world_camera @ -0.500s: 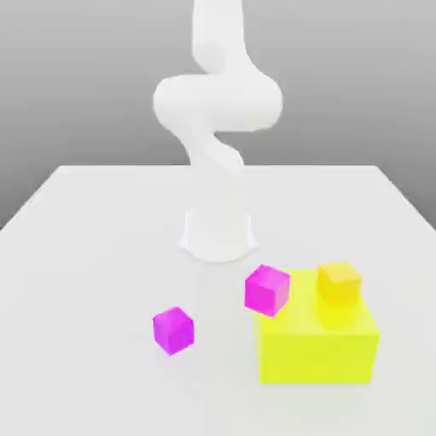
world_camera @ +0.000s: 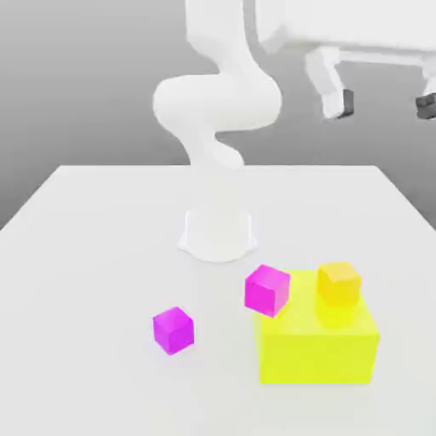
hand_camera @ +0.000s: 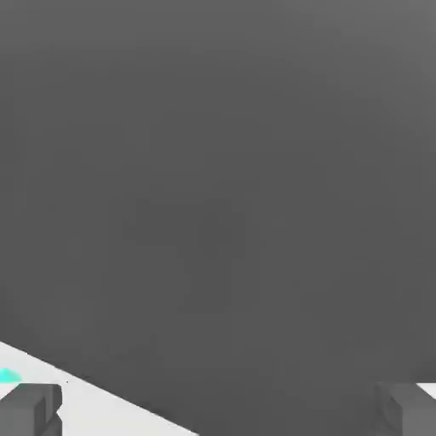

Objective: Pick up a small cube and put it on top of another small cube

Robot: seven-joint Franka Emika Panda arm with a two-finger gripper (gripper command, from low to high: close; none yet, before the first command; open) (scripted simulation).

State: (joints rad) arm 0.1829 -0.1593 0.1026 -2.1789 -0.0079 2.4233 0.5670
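Lowered into the exterior view since half a second ago, the white two-finger gripper [world_camera: 383, 104] is held high above the white table [world_camera: 94, 255], fingers spread wide and empty. A small cyan cube [hand_camera: 8, 375] is glimpsed at the table's edge in the hand view, near one fingertip.

Cut off at the hand view's edge: small cube [hand_camera: 8, 375], only a cyan sliver visible.

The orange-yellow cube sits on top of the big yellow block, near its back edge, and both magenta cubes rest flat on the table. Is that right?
Not quite. The orange-yellow cube does sit on the big yellow block, but only one magenta cube rests flat on the table; the other magenta cube sits on top of the block at its left edge, as the exterior view shows.
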